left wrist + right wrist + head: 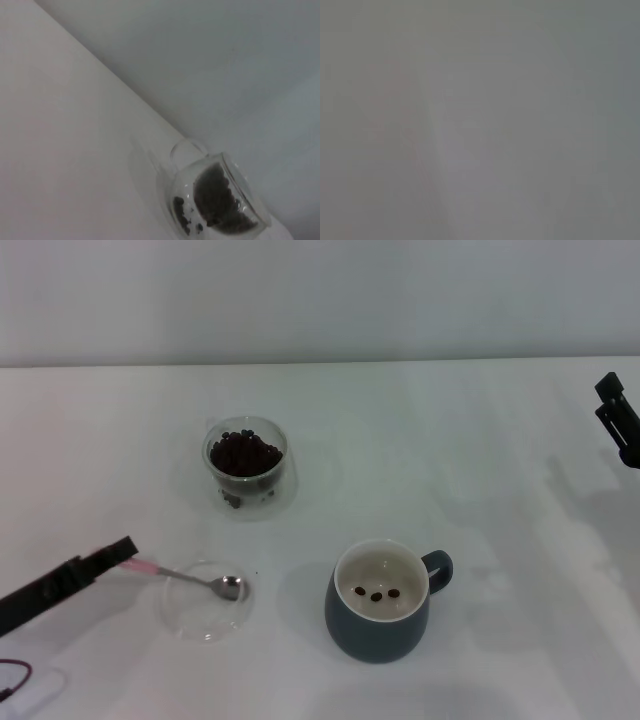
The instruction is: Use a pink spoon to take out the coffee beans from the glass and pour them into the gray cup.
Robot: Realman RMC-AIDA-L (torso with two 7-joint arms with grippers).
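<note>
White table (450, 440); pink spoon (195, 580) bowl-rightward, crosswise.

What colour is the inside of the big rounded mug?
Cream-white inside the dark blue-gray ceramic mug, seen best in the head view.

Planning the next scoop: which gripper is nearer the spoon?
Left. The left gripper is at the end of the spoon's pink handle; the right gripper is far across the table, past the mug.
</note>
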